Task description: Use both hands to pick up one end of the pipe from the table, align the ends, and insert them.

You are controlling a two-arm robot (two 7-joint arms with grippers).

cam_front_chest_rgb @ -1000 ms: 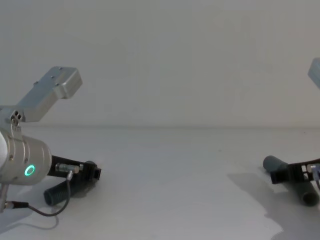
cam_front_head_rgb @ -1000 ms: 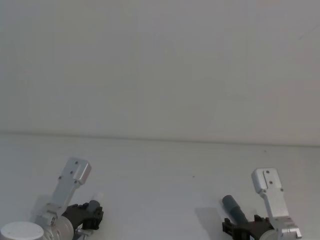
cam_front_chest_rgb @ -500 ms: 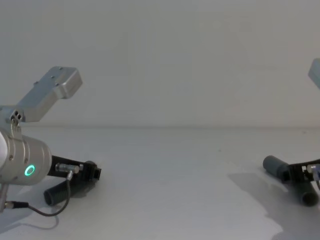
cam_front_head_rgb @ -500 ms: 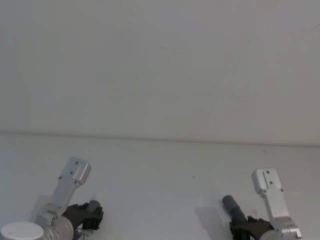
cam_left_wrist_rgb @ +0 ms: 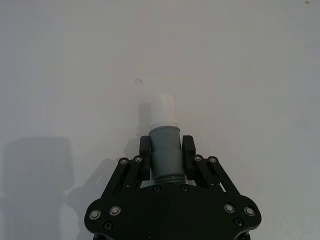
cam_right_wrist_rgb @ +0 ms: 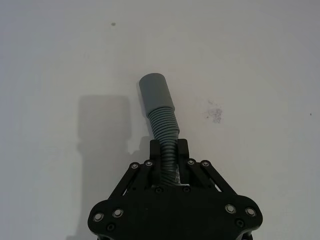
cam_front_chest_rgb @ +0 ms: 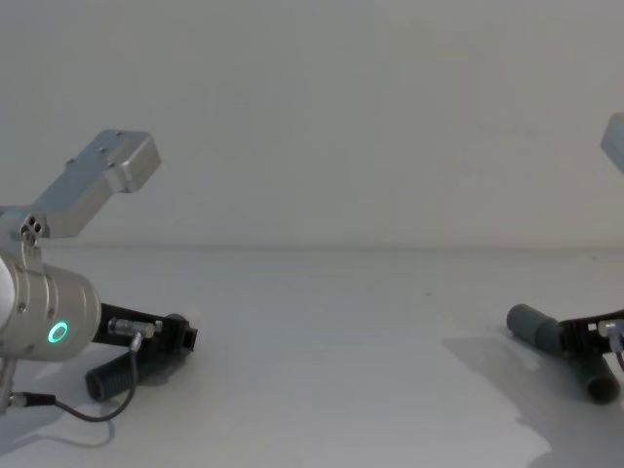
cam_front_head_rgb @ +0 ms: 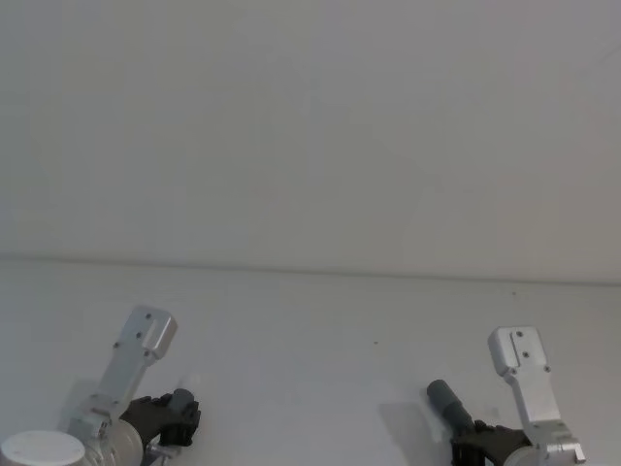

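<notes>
My left gripper [cam_left_wrist_rgb: 165, 156] is shut on the grey collar of one pipe piece [cam_left_wrist_rgb: 165, 150], and its white tapered tip [cam_left_wrist_rgb: 163, 107] sticks out past the fingers. In the chest view that gripper [cam_front_chest_rgb: 177, 336] sits low at the left, with the ribbed hose [cam_front_chest_rgb: 110, 376] trailing under it. My right gripper [cam_right_wrist_rgb: 167, 156] is shut on the ribbed part of the other pipe piece [cam_right_wrist_rgb: 164, 125], whose smooth wide cuff [cam_right_wrist_rgb: 155, 90] points away, its shadow cast well aside. The cuff [cam_front_chest_rgb: 531, 324] shows at the right above the white table [cam_front_chest_rgb: 322, 322]. The two ends are far apart.
The matte white table [cam_front_head_rgb: 310, 340] runs wide between the two arms up to a plain pale wall. A thin dark cable [cam_front_chest_rgb: 68, 409] loops under the left wrist. A faint grey smudge [cam_right_wrist_rgb: 215, 112] marks the surface near the right hose.
My right gripper has closed on its hose, so more of the cuff end shows. The left gripper has barely shifted.
</notes>
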